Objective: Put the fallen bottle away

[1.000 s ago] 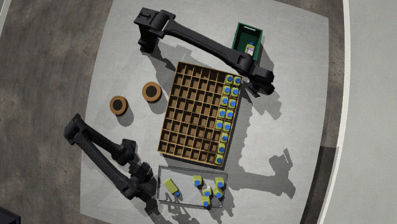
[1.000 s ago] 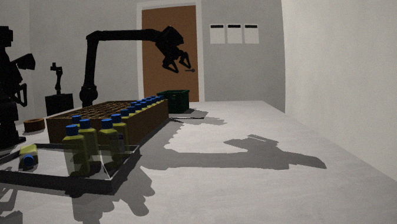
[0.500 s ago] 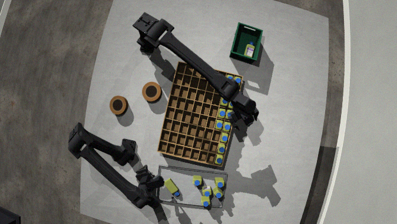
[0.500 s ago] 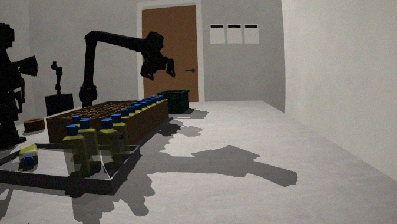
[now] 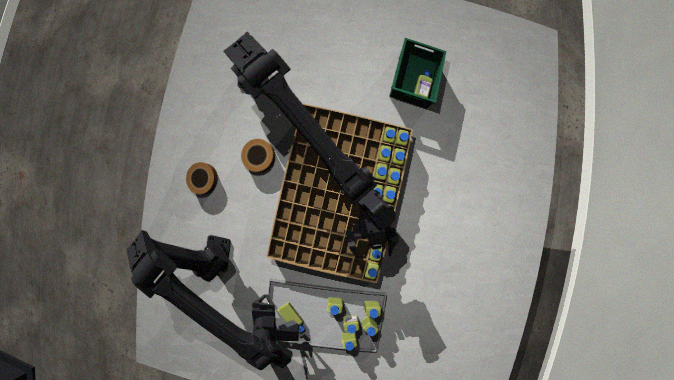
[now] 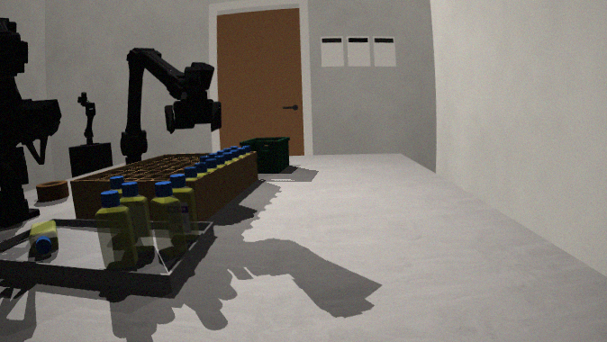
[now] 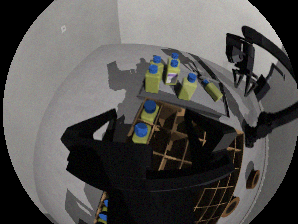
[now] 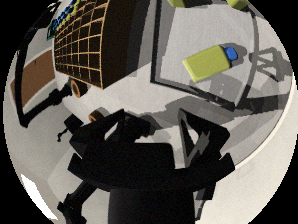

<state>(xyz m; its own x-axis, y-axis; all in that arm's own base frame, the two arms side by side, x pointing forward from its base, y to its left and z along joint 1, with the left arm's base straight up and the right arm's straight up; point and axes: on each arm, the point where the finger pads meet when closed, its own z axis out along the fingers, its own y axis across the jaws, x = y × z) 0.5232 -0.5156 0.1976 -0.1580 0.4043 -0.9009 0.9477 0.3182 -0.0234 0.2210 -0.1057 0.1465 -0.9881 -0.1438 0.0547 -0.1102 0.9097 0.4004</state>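
Spanning the carton (image 5: 330, 267) (image 6: 234, 186) from above, the left gripper (image 5: 372, 239) (image 6: 194, 128) (image 7: 150, 112) hung open. In the top view, the green crate (image 5: 399, 75) (image 6: 276, 155) sat toward one o'clock of the carton; the clear tray (image 5: 325, 349) (image 6: 101, 281) lay at six, five upright bottles crowding its three-o'clock side. At its nine-o'clock end, the fallen bottle (image 5: 289, 313) (image 6: 43, 234) (image 7: 213, 91) (image 8: 206, 63) lay yellow-green, blue cap toward five. The right gripper (image 5: 287, 331) (image 6: 40, 155) (image 7: 240, 92) (image 8: 151, 112), beside it, was partly open, holding nothing.

fallen yellow-green bottle (image 5: 289, 313) (image 6: 43, 236) (image 7: 213, 91) (image 8: 206, 63), blue cap, lying on its side in clear-walled tray (image 5: 327, 287) (image 6: 170, 285) (image 7: 180, 103) (image 8: 155, 45)
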